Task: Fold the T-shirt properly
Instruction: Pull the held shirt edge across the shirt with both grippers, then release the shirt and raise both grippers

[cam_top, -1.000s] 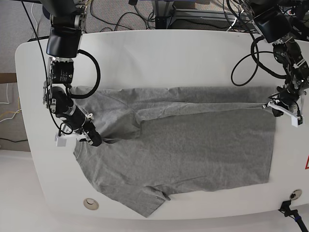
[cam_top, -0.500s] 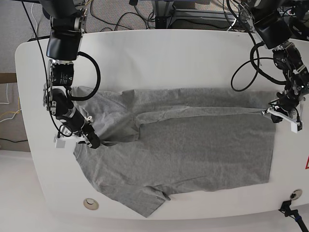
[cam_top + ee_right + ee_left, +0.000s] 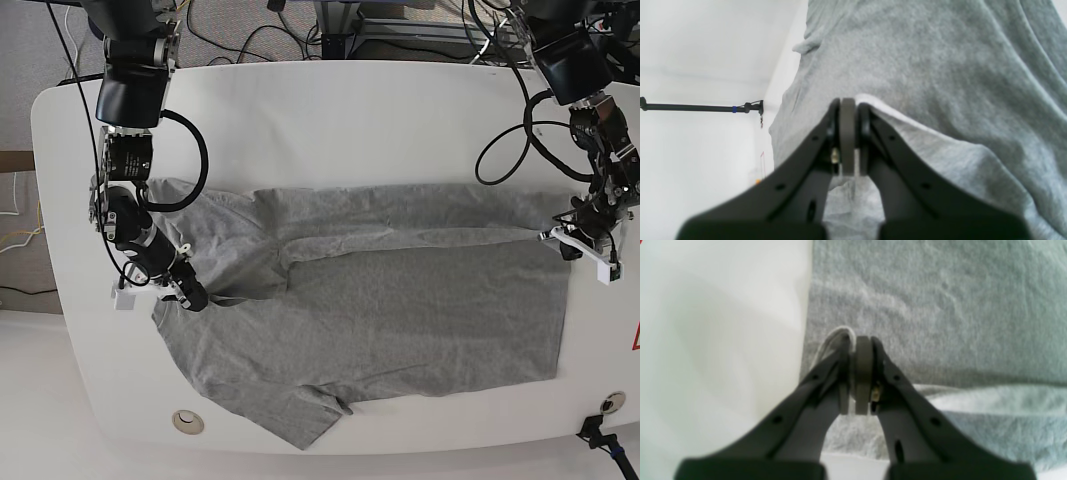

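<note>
Left wrist view: the left end effector [image 3: 857, 373] is clamped tight on a hem corner of the T-shirt [image 3: 940, 306], cloth filling the right of frame over the white desk [image 3: 716, 340].

Right wrist view: the right end effector [image 3: 848, 126] is pinched closed on a fabric edge too.

Base view: the shirt lies flat mid-desk, top strip folded down. If one side pulls harder, I'd guess the fold skews or an edge slips out.

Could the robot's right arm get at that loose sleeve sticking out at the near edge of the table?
Probably not right now: the right gripper is shut on the T-shirt. The sleeve lies bare on the table, so it would likely need to let go first.
</note>
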Tool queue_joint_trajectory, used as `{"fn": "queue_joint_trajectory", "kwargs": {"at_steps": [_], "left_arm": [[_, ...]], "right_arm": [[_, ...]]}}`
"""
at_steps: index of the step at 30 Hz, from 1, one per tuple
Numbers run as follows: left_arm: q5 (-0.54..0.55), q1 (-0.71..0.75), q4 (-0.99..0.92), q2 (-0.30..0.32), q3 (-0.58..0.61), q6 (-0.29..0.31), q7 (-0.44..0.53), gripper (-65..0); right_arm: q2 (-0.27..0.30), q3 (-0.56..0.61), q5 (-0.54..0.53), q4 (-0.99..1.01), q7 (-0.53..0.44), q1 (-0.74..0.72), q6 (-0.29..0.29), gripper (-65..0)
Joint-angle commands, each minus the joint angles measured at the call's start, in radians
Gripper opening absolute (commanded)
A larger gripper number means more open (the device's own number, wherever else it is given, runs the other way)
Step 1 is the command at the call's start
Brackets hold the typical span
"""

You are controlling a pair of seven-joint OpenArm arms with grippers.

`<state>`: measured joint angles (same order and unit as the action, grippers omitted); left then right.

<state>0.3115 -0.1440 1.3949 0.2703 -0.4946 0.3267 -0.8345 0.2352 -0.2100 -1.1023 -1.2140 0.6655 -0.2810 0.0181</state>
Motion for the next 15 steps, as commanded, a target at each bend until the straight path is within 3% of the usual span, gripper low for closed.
{"fn": "queue_joint_trajectory", "kwargs": {"at_steps": [1, 2, 3, 4, 5, 7, 9, 10, 11, 15], "left_arm": [[0.008, -0.024, 0.018, 0.02, -0.003, 0.002, 0.022, -65.0], [0.008, -0.024, 0.018, 0.02, -0.003, 0.002, 0.022, -65.0], [0.008, -0.024, 0.018, 0.02, -0.003, 0.001, 0.022, -60.8], [0.008, -0.024, 0.018, 0.02, -0.003, -0.001, 0.022, -49.5], [0.008, -0.024, 0.018, 0.022, -0.003, -0.002, 0.022, -38.1], [0.008, -0.026, 0.018, 0.047, -0.002, -0.002, 0.022, -19.3], [0.008, -0.027, 0.019, 0.065, -0.002, -0.002, 0.022, -7.5], [0.008, -0.03, 0.021, 0.082, -0.002, -0.002, 0.024, -4.8], [0.008, -0.038, 0.021, 0.094, -0.003, -0.001, 0.028, -4.6], [0.008, -0.015, 0.028, 0.149, -0.008, 0.001, 0.093, -4.6]], "right_arm": [[0.011, -0.003, -0.012, -0.014, -0.014, -0.025, 0.015, -65.0], [0.011, -0.003, -0.012, -0.014, -0.014, -0.025, 0.015, -65.0], [0.011, -0.003, -0.012, -0.014, -0.013, -0.025, 0.015, -65.0], [0.011, -0.003, -0.012, -0.014, -0.013, -0.025, 0.015, -65.0], [0.013, -0.003, -0.012, -0.014, -0.013, -0.025, 0.013, -58.8], [0.014, -0.001, -0.012, -0.014, -0.008, -0.025, 0.006, -39.9], [0.022, -0.001, -0.012, -0.017, 0.0, -0.025, 0.006, -21.6], [0.023, -0.001, -0.012, -0.022, 0.017, -0.025, 0.006, -15.2], [0.034, -0.001, -0.012, -0.023, 0.038, -0.025, 0.006, -12.9], [0.088, -0.001, -0.012, -0.103, 0.099, -0.005, 0.006, -12.9]]}}
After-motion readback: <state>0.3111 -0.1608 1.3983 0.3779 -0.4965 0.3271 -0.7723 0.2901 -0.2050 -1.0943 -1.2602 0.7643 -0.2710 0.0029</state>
